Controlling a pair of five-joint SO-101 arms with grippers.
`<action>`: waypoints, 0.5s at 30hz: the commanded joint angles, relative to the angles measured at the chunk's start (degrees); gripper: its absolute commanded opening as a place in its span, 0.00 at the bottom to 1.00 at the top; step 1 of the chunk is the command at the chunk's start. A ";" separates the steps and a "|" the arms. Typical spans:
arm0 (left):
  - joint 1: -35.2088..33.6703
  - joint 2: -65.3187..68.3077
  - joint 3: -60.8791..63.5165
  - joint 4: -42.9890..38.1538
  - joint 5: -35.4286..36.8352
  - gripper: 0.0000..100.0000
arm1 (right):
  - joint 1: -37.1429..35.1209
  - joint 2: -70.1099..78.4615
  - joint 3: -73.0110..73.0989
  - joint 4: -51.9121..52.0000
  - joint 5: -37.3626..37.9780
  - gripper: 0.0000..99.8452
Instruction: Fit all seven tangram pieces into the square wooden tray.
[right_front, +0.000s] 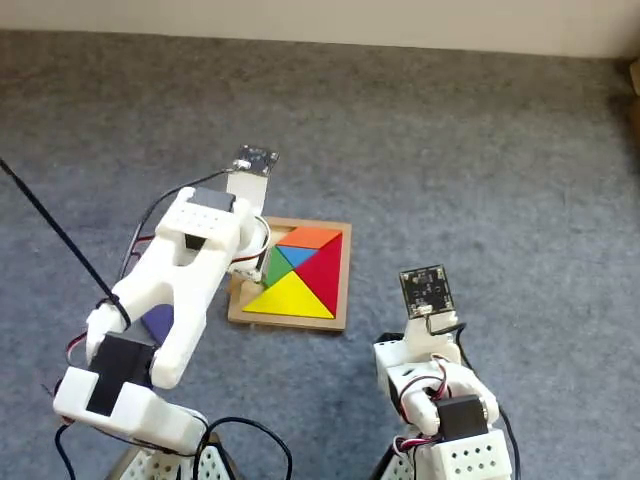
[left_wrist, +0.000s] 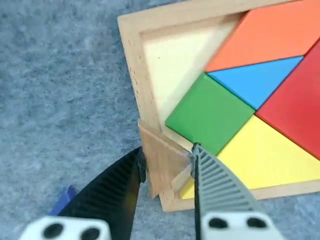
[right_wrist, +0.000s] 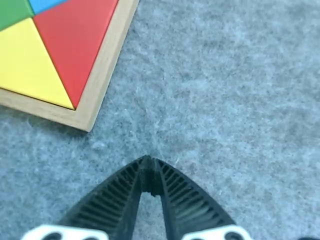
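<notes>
grey carpet (right_front: 480, 150), bearing the square wooden tray (right_front: 290, 323) with five coloured pieces (right_front: 318, 270) seated inside and one corner bare. left gripper (left_wrist: 168, 152), pinching a plain wooden triangle (left_wrist: 161, 172) tilted at the tray's corner rim; dark blue piece (right_front: 158, 320) on the carpet near the tray. right gripper (right_wrist: 150, 162), pressed together over the carpet beside the tray.

Grey carpet (right_front: 450, 150) carries wooden tray (right_front: 290, 322), blue piece (right_front: 158, 322) nearby.
</notes>
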 joint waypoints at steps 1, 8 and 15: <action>0.84 -2.68 -0.48 -0.70 -0.53 0.12 | -0.13 -0.92 8.48 0.40 -0.62 0.01; 0.75 -2.68 -0.40 -0.35 -0.26 0.24 | -0.13 -0.92 8.48 0.40 -0.62 0.01; 0.31 -3.38 -0.48 -0.26 -0.26 0.24 | -0.13 -0.92 8.48 0.40 -0.62 0.01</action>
